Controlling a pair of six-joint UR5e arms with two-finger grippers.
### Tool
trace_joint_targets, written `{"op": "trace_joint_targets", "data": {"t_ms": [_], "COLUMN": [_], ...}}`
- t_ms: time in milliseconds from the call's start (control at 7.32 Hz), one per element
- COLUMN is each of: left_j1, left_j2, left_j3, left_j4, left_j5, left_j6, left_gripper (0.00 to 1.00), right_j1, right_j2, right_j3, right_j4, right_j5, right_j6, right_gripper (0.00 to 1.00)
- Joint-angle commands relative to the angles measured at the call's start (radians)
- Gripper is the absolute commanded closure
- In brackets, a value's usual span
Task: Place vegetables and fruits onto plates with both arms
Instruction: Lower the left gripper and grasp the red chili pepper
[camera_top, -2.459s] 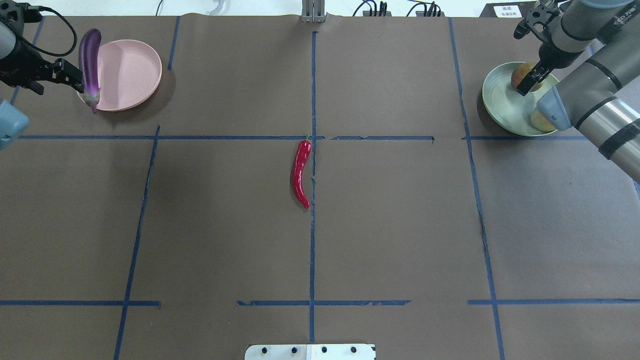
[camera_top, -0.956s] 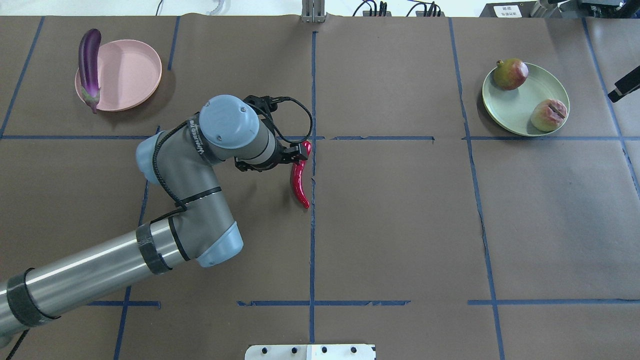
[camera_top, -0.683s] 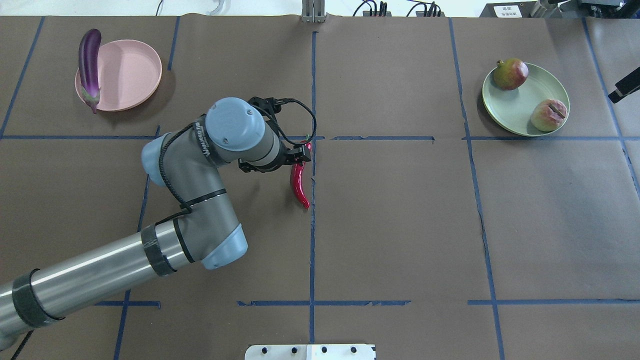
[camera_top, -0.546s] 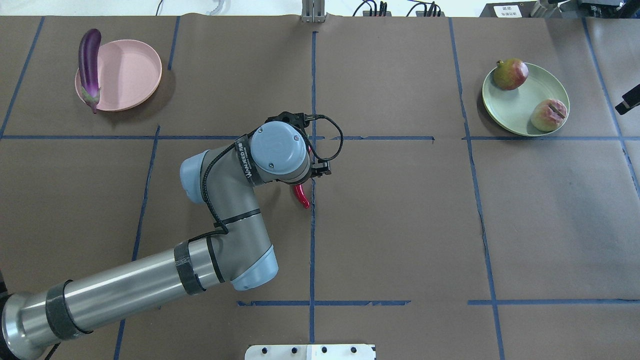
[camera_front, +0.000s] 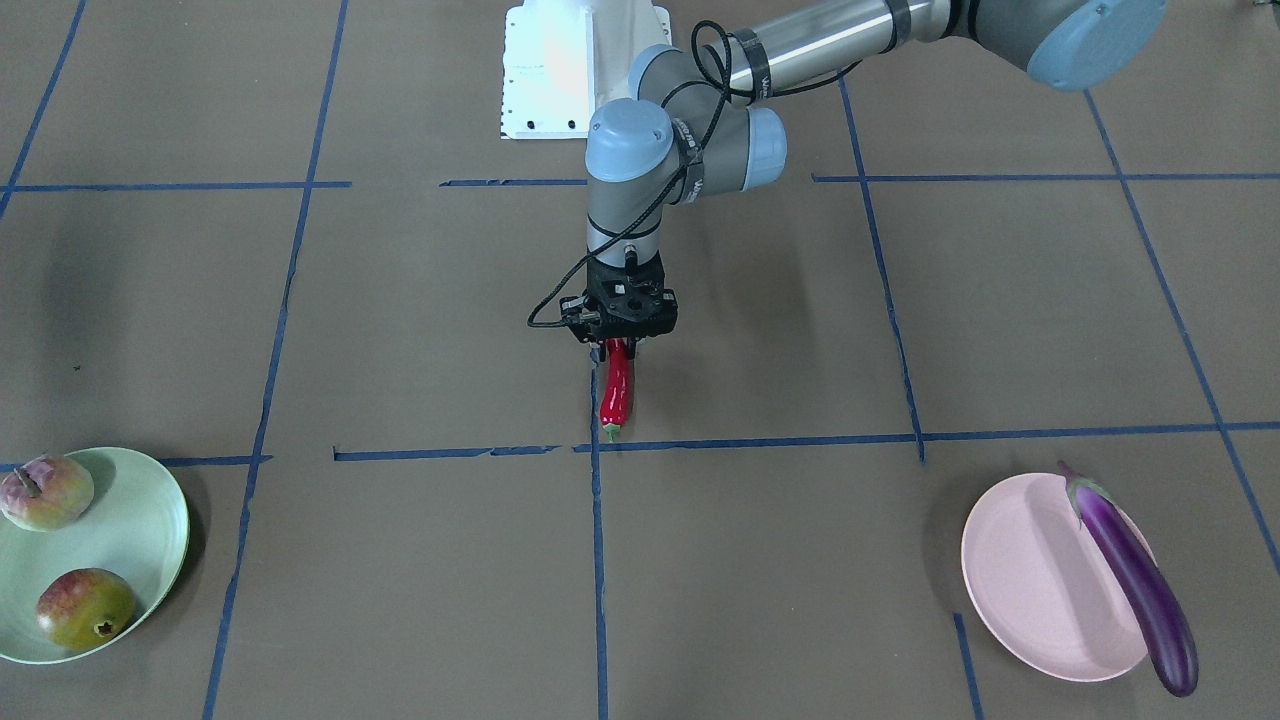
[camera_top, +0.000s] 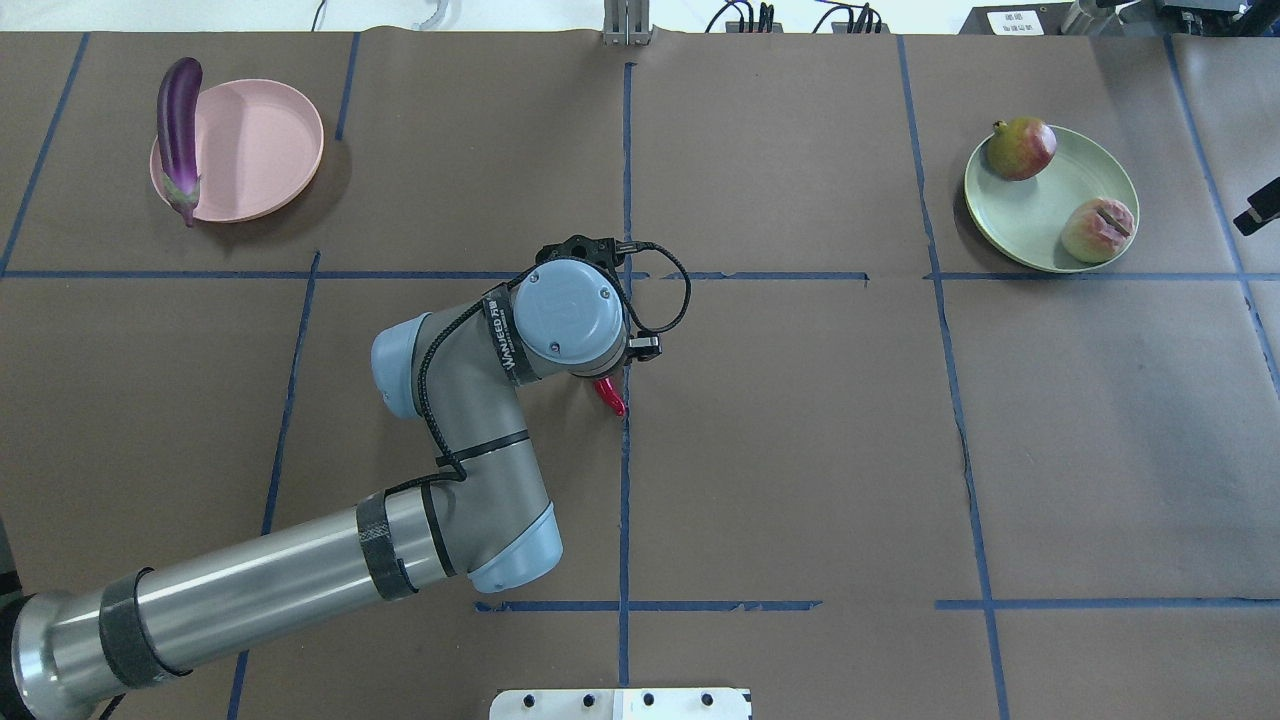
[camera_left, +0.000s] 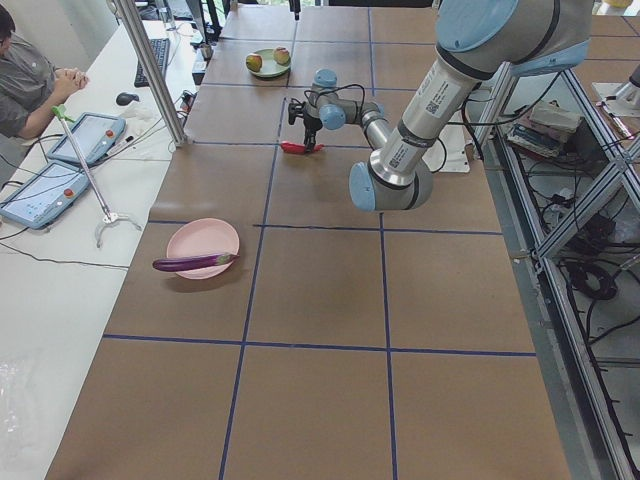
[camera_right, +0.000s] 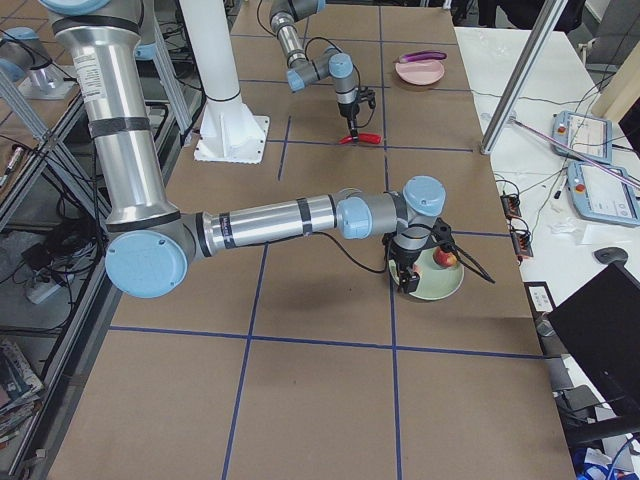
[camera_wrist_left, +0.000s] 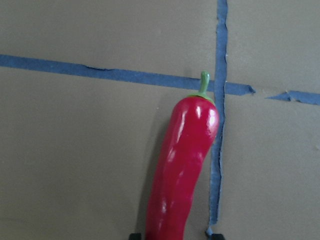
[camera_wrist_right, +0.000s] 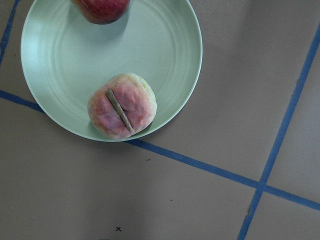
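The red chili pepper (camera_front: 616, 392) lies on the brown table at the centre tape cross. My left gripper (camera_front: 620, 352) points straight down, open, one finger on each side of the chili's tail end (camera_wrist_left: 185, 165). In the overhead view my wrist hides all but the chili's tip (camera_top: 610, 398). The purple eggplant (camera_top: 178, 125) rests across the left rim of the pink plate (camera_top: 260, 150). The peach (camera_top: 1097, 229) and the pomegranate (camera_top: 1021, 147) sit on the mint green plate (camera_top: 1040, 220). My right gripper (camera_right: 405, 283) hovers by that plate's rim; it is open.
The white base block (camera_top: 620, 703) sits at the near table edge. A metal post (camera_top: 627, 25) stands at the far edge. Blue tape lines divide the brown cover. A side bench with tablets (camera_left: 85, 135) runs beyond the far edge.
My left arm left the eggplant on the pink plate, swung to the centre, and turned its wrist down over the chili. My right arm drew back from the green plate toward the right edge.
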Motion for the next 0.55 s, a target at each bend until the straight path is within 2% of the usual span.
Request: {"op": "trace_joint_targets", "data": {"t_ms": [0, 273, 410], "left_j1": [-0.004, -0.083, -0.158], "left_j2": [0.001, 0.027, 0.077], "left_j3": [-0.002, -0.058, -0.072], "left_j4": [0.000, -0.001, -0.012], "left_j5": [-0.002, -0.016, -0.075], "left_j6": [-0.012, -0.071, -0.184], "left_gripper": [1.00, 1.00, 1.00], "right_j1": [0.000, 0.002, 0.000], "right_j2": [-0.002, -0.005, -0.012], "right_j3": [0.016, 0.014, 0.017], "right_j4": [0.000, -0.001, 0.000], "right_j5": [0.001, 0.001, 0.001], "right_j6": [0.001, 0.001, 0.001], "right_gripper": [0.00, 0.00, 0.00]}}
